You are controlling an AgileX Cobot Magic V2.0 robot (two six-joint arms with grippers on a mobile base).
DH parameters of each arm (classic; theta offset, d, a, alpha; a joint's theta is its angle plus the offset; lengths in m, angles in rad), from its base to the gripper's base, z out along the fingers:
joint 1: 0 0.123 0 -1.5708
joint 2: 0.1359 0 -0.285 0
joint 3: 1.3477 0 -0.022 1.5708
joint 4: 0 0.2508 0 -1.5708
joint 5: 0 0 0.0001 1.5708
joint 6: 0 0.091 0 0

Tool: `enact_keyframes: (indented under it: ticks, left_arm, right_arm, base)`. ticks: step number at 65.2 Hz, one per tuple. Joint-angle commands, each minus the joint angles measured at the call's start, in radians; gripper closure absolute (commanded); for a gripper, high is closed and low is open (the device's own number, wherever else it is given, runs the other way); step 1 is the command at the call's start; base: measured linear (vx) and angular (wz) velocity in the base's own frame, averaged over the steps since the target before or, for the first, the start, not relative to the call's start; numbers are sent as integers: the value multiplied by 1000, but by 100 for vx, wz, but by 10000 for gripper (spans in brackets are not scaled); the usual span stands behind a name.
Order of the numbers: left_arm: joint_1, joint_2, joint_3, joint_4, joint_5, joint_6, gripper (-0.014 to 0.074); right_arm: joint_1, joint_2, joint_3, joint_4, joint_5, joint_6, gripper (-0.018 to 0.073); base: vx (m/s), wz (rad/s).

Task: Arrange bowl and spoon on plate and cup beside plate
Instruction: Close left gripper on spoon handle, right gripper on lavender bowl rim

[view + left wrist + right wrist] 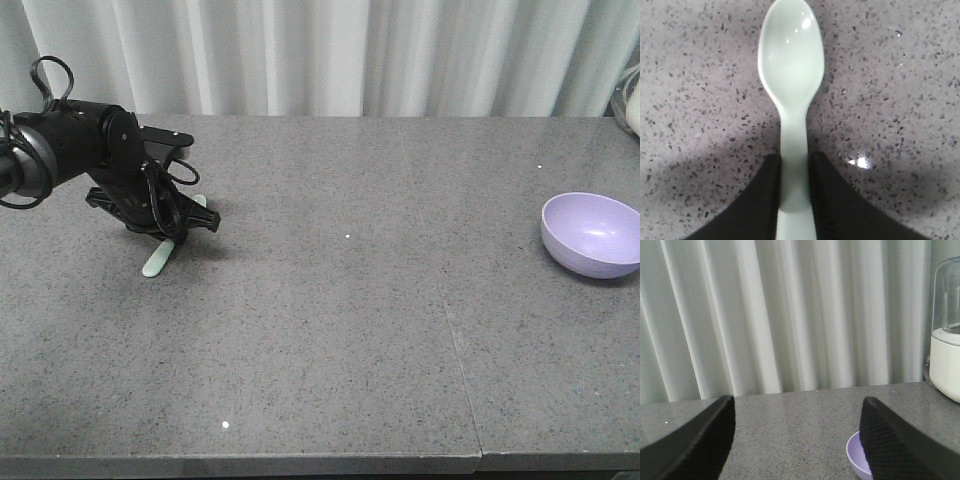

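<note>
The pale mint spoon [158, 262] [791, 65] is at the far left of the grey table [340, 330], scoop facing up. My left gripper [180, 230] [795, 161] is shut on its handle, one black finger on each side, low over the table top. The lavender bowl [590, 235] [856, 456] stands upright and empty at the far right. In the right wrist view my right gripper [797, 402] is open and holds nothing; it hangs above the table with the bowl below its right finger. The plate and the cup are out of view.
A white appliance with a clear top [946, 340] [632, 100] stands at the back right corner. White curtains [330, 50] hang behind the table. A seam [455, 340] runs across the table top right of the middle.
</note>
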Motion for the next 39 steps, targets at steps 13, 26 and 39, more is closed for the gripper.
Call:
enact_keyframes:
  ticks: [13, 26, 39]
  left_arm:
    - [-3, -35, 22, -22, 156, 15, 604]
    - [-2, -173, 20, -22, 88, 15, 604]
    - [-2, -346, 20, -23, 9, 13, 604]
  right_arm:
    - [3, 18, -29, 4, -71, -3, 42]
    - [3, 21, -29, 3, -71, -3, 42]
    - [3, 64, -29, 3, -50, -4, 42]
  base:
    - [0, 0]
    - [0, 0]
    - [0, 0]
